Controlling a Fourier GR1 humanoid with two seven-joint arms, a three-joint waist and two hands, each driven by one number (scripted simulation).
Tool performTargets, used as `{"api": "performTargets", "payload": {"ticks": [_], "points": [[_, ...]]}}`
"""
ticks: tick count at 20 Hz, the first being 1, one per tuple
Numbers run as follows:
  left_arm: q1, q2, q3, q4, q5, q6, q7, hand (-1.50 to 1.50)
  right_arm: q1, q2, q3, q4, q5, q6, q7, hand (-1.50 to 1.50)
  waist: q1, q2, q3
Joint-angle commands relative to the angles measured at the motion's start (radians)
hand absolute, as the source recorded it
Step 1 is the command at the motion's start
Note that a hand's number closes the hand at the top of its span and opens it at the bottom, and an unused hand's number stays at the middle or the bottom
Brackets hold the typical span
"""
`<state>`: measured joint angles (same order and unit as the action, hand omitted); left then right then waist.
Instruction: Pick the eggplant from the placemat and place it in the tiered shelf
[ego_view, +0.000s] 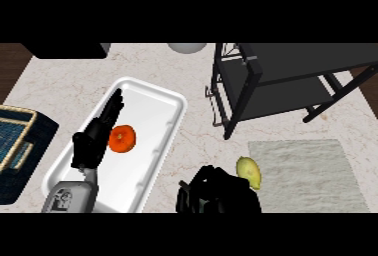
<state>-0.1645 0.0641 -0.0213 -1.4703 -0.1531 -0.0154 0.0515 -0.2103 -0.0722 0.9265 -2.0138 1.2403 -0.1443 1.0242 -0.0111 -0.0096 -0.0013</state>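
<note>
The eggplant (249, 171) shows as a small yellow-green oval on the left edge of the grey placemat (306, 175). My right hand (218, 196) is a dark mass at the lower middle. It sits just left of and below the eggplant, touches its side and hides its lower end. The black tiered shelf (295, 80) stands at the upper right, beyond the placemat. My left hand (94, 142) lies open over the white tray (166, 100), fingers straight and pointing away.
An orange round fruit (122, 139) lies in the white tray beside my left hand. A dark blue basket (18, 145) sits at the left edge. A pale round object (186, 47) and a dark box (66, 50) stand at the counter's far side.
</note>
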Motion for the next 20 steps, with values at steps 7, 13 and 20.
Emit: {"api": "performTargets", "payload": {"ticks": [7, 13, 20], "points": [[-0.033, -0.011, -0.002, 0.048, -0.010, 0.005, -0.016, 0.00, -0.201, 0.070, -0.150, -0.301, 0.072, 0.238, 0.226, 1.50, 0.003, 0.007, 0.000], [-0.019, -0.029, -0.012, 0.068, -0.023, 0.021, -0.052, 0.00, -0.371, 0.071, -0.274, -0.257, 0.028, 0.333, 0.282, 1.50, 0.010, 0.007, -0.001], [-0.023, -0.006, 0.003, 0.039, -0.010, 0.003, -0.034, 0.00, -0.559, 0.072, -0.543, -0.164, -0.041, 0.407, 0.201, 1.50, 0.016, 0.007, 0.000]]}}
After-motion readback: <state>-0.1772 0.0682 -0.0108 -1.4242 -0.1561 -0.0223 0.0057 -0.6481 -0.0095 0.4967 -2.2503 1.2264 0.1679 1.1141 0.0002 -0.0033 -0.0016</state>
